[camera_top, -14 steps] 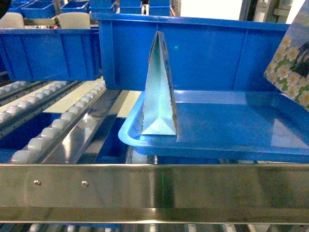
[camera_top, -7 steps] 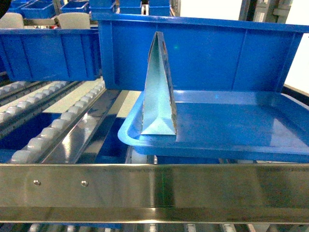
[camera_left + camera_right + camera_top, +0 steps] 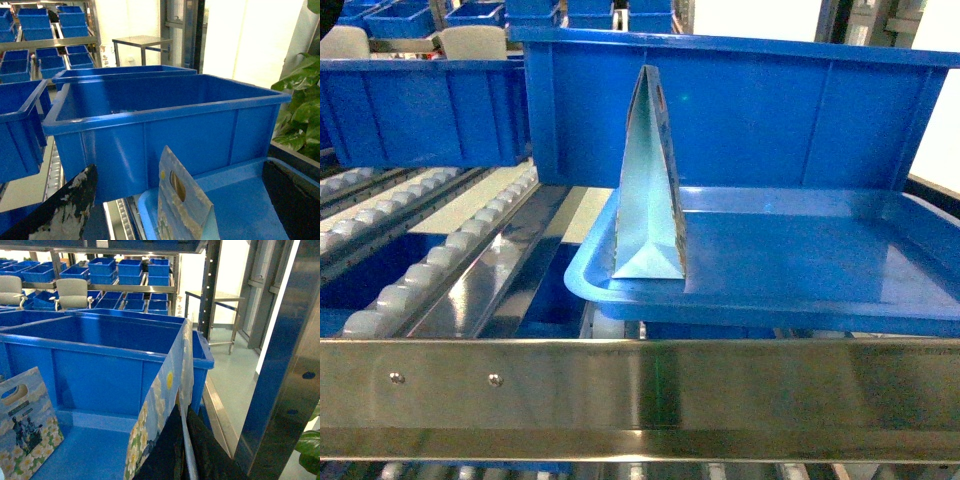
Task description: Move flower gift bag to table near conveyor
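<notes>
My right gripper [image 3: 186,455] is shut on the top edge of a flower gift bag [image 3: 159,405] printed with daisies, held up in front of the blue bin. This bag and gripper are outside the head view. A second flower gift bag [image 3: 646,185] stands upright at the left end of the blue tray [image 3: 800,270]. It also shows in the right wrist view [image 3: 27,425]. My left gripper [image 3: 180,220] is open, its fingers [image 3: 65,210] wide on either side of this standing bag [image 3: 182,207] without touching it. The conveyor's white rollers [image 3: 430,260] slope at the left. The table is in the background of both wrist views.
A large blue bin [image 3: 720,110] stands right behind the tray, another blue bin [image 3: 420,105] to its left. A steel rail [image 3: 640,385] crosses the front. A steel upright post [image 3: 280,365] is close on the right of the held bag. A green plant [image 3: 300,105] is at far right.
One second ago the held daisy bag showed at the right edge of the head view. It then left the view to the right. The standing bag has not moved.
</notes>
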Tool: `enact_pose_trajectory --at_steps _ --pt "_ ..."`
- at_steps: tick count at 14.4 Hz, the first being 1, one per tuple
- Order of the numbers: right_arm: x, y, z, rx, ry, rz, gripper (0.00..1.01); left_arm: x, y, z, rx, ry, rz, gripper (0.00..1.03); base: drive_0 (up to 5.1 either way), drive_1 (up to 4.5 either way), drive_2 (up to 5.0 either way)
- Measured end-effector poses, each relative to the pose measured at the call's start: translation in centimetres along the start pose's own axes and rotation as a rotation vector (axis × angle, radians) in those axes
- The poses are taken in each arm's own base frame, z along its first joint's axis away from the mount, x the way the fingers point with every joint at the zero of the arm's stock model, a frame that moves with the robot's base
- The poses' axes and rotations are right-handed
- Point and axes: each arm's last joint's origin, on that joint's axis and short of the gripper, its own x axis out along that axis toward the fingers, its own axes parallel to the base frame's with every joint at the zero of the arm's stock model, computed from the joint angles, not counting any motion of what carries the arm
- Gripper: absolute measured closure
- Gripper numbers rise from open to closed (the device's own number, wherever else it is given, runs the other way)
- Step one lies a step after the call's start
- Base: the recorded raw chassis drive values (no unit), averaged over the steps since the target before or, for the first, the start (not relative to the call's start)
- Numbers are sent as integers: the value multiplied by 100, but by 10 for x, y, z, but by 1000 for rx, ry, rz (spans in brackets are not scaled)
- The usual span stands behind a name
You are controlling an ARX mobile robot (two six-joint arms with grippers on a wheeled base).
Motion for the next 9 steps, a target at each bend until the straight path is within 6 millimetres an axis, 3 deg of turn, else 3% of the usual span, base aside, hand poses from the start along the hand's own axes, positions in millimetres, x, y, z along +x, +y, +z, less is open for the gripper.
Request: enact_pose_trajectory --at_steps 5,9 --pt "0 0 0 0 0 0 99 7 -14 22 -30 0 -20 5 0 0 0" --pt "0 0 0 1 0 0 99 29 -30 -1 -15 79 91 5 0 0 0"
